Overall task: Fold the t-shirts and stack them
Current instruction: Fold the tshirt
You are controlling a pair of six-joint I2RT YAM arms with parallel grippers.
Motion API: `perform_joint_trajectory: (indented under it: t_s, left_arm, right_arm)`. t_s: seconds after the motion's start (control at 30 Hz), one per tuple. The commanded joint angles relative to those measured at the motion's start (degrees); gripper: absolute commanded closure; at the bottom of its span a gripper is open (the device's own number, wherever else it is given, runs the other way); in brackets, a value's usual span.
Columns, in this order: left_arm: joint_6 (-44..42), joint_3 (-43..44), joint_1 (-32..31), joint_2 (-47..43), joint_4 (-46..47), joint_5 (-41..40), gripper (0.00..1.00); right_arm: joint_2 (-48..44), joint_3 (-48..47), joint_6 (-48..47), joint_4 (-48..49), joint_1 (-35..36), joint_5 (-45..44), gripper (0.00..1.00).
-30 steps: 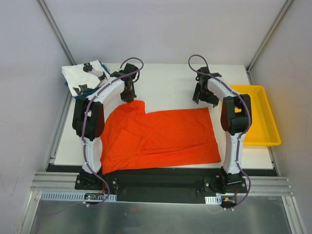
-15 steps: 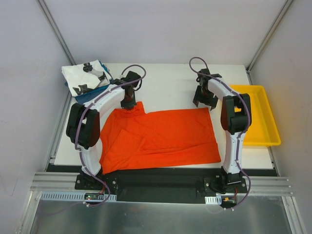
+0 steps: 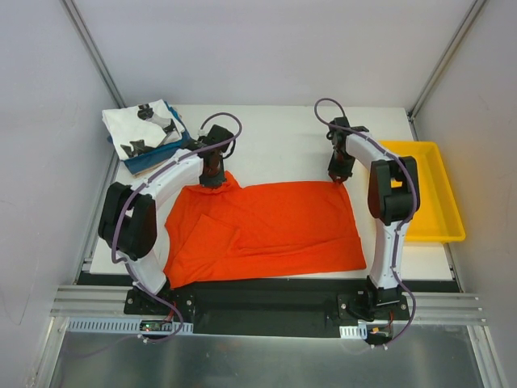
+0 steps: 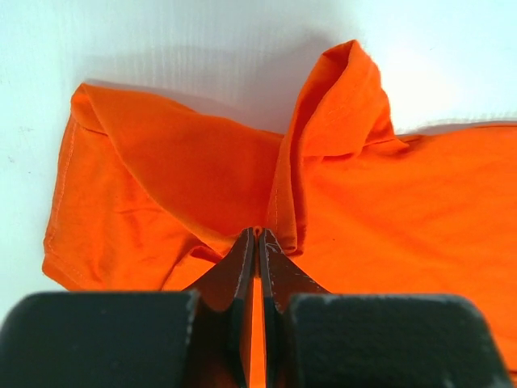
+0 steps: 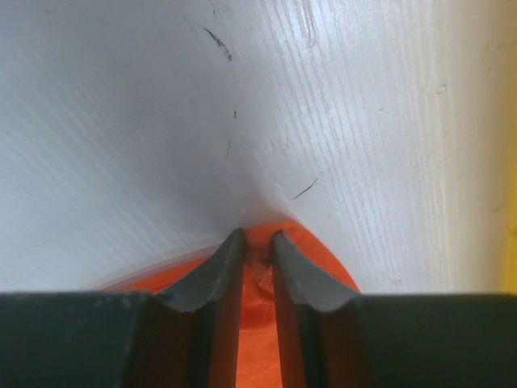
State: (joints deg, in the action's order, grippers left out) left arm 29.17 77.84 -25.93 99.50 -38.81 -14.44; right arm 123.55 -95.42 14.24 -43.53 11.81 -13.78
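— Where is the orange shirt [image 3: 266, 230] lying?
— It is lying flat on the table [image 3: 275, 137], stretching left to right. The left gripper [image 3: 212, 181] is pinching its far left edge, and the right gripper [image 3: 339, 179] is clamping its far right corner.

Right gripper [image 3: 340, 175] dropped from above table beyond orange tee [image 3: 275, 222] onto tee's far right corner; fingers now pinched on cloth there. Left gripper [image 3: 212, 176] rose slightly with tee's far left corner fold, jaws clamped on seam. Left arm elbow swung outward, away from tee.
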Motion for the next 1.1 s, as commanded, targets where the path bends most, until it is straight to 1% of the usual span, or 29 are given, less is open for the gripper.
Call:
perform_joint_trajectory:
  t_s: [0.0, 0.1, 0.27, 0.43, 0.53, 0.8, 1.07]
  left_arm:
    - [0.71, -1.38, -0.78, -3.96, 0.49, -0.50, 1.00]
    - [1.15, -3.04, -1.31, -5.80, 0.57, -0.33, 1.00]
    - [2.21, -7.25, -3.07, -10.89, 0.66, -0.42, 1.00]
    - [3.09, -13.31, -5.53, -16.26, 0.58, -0.68, 1.00]
    - [4.23, -17.36, -6.49, -21.79, 0.66, -0.33, 1.00]
    - [7.13, -26.59, -7.73, -32.78, 0.58, 3.00, 1.00]
    - [10.03, -32.49, -8.96, -44.74, 0.49, 6.70, 1.00]
  right_arm:
    - [-2.34, 2.78, -1.14, -1.12, -0.56, -0.28, 0.84]
    - [-4.45, 4.35, -2.63, 0.02, -0.56, 0.60, 0.90]
    - [-10.41, 9.27, -3.87, 2.48, -0.56, 1.91, 0.94]
    - [-16.14, 16.83, -4.74, 5.03, -0.48, 3.23, 0.94]
    - [-19.56, 20.44, -5.10, 5.91, -0.56, 3.76, 0.95]
    - [-29.22, 26.07, -5.63, 5.47, -0.39, 2.18, 0.95]
    - [-34.07, 28.70, -6.59, 4.85, -0.30, 2.18, 0.95]
